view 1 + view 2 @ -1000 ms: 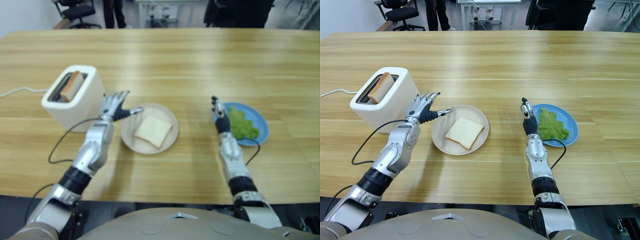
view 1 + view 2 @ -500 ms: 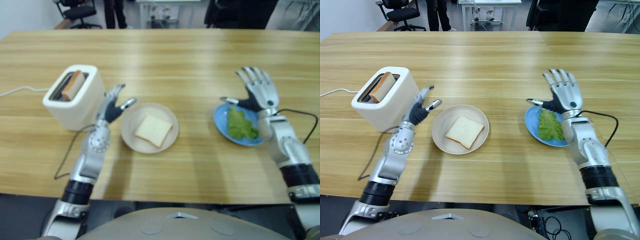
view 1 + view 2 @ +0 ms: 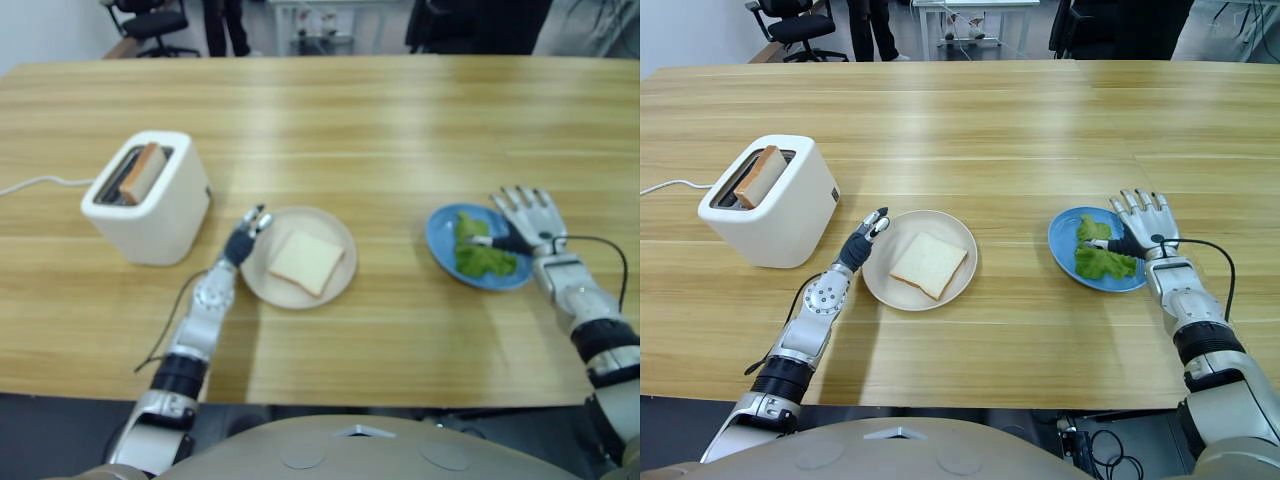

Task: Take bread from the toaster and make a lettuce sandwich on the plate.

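Wooden planks of the table (image 3: 990, 340) lie nearest us, and over its near edge both arms come up. Our left hand (image 3: 862, 240) sits edge-on just beside the left rim of the beige plate (image 3: 878, 288), its fingers curled in toward the thumb, pointing away from us and holding nothing. One slice of bread (image 3: 928, 265) lies flat in the middle of that plate, turned so a corner points toward us. Well apart to the right, our right hand (image 3: 1145, 225) rests at the right edge of the blue plate (image 3: 1059, 232), fingers spread wide and grasping nothing; its thumb stretches out over the lettuce (image 3: 1095, 263), though we cannot tell whether it touches the leaf. The lettuce is a crumpled green heap on the blue plate. Farther back on the left stands the white toaster (image 3: 775, 215), near the beige plate but not touching it, with a second slice of bread (image 3: 758, 176) standing upright in its slot, the brown crust showing. A white cord (image 3: 665, 187) runs off from the toaster to the left. Beyond the table's far edge stands an office chair (image 3: 795, 20).
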Controlling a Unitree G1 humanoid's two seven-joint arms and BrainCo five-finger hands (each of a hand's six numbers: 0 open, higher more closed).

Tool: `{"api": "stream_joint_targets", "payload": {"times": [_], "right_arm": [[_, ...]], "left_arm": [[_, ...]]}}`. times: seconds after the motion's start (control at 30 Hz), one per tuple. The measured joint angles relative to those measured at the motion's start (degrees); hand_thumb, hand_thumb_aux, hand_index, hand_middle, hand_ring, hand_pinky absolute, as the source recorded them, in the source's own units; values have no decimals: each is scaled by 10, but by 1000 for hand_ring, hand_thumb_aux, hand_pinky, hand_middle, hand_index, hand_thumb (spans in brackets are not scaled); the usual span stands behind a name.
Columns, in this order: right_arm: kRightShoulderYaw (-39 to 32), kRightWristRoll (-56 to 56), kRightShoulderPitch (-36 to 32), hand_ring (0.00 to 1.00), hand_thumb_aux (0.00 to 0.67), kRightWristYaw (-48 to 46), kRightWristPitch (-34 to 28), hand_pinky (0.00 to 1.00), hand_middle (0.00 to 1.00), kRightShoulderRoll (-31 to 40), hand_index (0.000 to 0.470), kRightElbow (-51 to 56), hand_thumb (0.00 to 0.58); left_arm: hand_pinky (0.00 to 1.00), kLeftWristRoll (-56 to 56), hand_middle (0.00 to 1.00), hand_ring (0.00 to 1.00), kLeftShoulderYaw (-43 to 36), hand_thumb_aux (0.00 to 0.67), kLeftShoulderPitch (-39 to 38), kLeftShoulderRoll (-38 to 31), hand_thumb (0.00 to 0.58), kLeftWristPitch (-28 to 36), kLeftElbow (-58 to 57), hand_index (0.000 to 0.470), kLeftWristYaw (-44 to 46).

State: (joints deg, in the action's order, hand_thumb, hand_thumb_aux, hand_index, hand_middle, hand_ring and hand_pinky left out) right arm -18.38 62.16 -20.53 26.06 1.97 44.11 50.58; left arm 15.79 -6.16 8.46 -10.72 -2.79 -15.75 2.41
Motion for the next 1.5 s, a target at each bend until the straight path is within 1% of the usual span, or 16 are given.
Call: {"api": "stream_joint_targets", "payload": {"times": [0.27,0.3,0.33,0.37,0.4,0.43,0.47,0.5,0.93,1.3,1.33,1.37,1.4,1.43,1.47,1.5], "right_arm": [[-24,-25,-8,0,0,20,1,0,0,0,0,45,0],[-27,-31,-6,0,63,21,2,0,0,3,43,44,104],[-28,-34,-3,0,63,21,2,0,0,4,43,44,104],[-30,-37,1,0,368,21,2,0,0,7,253,41,462],[-31,-43,6,0,368,22,3,0,0,8,253,32,462],[-31,-46,7,0,465,24,3,0,0,8,319,25,526],[-31,-49,10,0,465,25,3,0,0,10,319,18,526],[-31,-52,13,0,670,26,3,0,0,12,460,10,580],[-40,-82,31,0,670,19,1,0,0,14,460,-15,580],[-40,-110,29,0,670,19,25,0,0,14,460,3,580],[-40,-112,29,298,670,19,27,298,298,14,460,3,580],[-39,-117,29,298,670,19,30,298,298,15,460,3,580],[-39,-121,30,553,670,19,33,553,553,16,460,2,580],[-38,-125,32,929,670,19,37,929,929,18,460,0,580],[-35,-133,37,929,670,20,40,929,929,22,460,-7,580],[-34,-134,38,1000,670,20,41,1000,1000,24,460,-9,580]], "left_arm": [[0,-1,0,0,0,0,0,0,0,0,0,0,0],[0,-1,0,0,-1,0,0,0,0,0,0,0,0],[0,-1,0,0,-2,0,0,0,0,0,0,0,0],[0,-1,0,0,-2,0,-1,0,0,0,-1,0,0],[0,-1,0,0,-2,0,-2,0,0,0,-1,0,0],[0,-1,0,0,-2,0,-3,0,0,0,-1,0,0],[0,-1,0,0,-3,0,-3,0,0,0,-1,0,0],[0,-1,0,0,-4,0,-3,0,0,0,-1,0,0],[0,0,0,0,-9,0,-8,0,0,1,0,0,-1],[0,0,0,0,-12,0,-9,0,0,1,0,0,-2],[0,0,0,0,-12,0,-9,0,0,1,0,0,-2],[0,0,0,0,-12,0,-9,0,0,1,0,0,-2],[0,0,0,0,-13,0,-10,0,0,1,0,0,-2],[0,0,0,0,-13,0,-10,0,0,1,0,0,-3],[0,0,0,0,-14,0,-10,0,0,1,-1,0,-3],[0,0,0,0,-14,0,-10,0,0,1,-1,0,-3]]}}
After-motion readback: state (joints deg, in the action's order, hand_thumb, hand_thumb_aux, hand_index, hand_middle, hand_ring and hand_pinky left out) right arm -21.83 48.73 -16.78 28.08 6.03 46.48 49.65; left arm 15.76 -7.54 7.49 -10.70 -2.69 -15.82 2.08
